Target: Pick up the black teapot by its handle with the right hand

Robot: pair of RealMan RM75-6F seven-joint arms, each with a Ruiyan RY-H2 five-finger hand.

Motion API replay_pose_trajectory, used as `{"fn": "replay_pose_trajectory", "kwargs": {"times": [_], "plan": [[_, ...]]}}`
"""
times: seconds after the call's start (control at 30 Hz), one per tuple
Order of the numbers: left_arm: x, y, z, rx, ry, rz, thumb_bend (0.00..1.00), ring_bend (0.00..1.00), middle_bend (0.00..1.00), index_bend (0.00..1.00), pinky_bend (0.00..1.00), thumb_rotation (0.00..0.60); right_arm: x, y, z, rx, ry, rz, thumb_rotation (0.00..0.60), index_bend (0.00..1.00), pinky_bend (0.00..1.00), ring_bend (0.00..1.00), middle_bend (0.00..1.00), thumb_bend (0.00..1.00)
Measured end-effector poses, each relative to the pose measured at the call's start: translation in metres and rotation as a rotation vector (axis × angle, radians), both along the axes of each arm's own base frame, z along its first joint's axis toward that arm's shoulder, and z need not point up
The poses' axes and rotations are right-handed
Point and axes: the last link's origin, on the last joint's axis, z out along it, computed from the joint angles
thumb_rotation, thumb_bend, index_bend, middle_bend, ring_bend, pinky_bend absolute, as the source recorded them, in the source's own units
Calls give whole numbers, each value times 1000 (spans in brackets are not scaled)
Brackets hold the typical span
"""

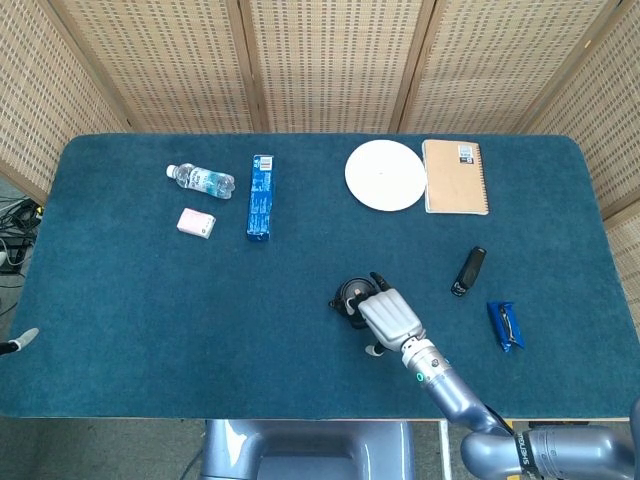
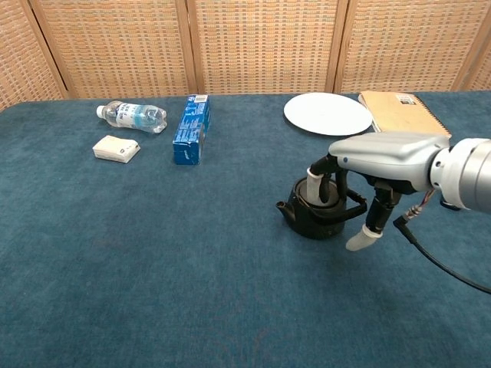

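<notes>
Black teapot [image 2: 317, 212] sits toward the table's [image 2: 153, 253] near edge, right of centre; right robot hand [image 2: 367, 182] arches over it, fingers draped, grasp not confirmed; likely rigid, weighty, smooth, so hook its side loop handle [image 2: 356, 207].

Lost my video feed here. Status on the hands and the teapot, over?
Right hand over the teapot, fingers down around its handle, grip not confirmed. Teapot upright on the table. Left hand only a tip at the table edge. Nothing in the way.
</notes>
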Motion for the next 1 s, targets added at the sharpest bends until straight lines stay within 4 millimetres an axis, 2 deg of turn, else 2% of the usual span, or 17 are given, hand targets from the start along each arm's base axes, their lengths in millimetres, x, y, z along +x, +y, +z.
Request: {"fn": "replay_pose_trajectory", "kwargs": {"times": [1.0], "plan": [[-1,0,2,3,-7,6,0,0,0,0,0,600,-10,1,-17,45,115,-4,600,505,0,492,530,0]]}}
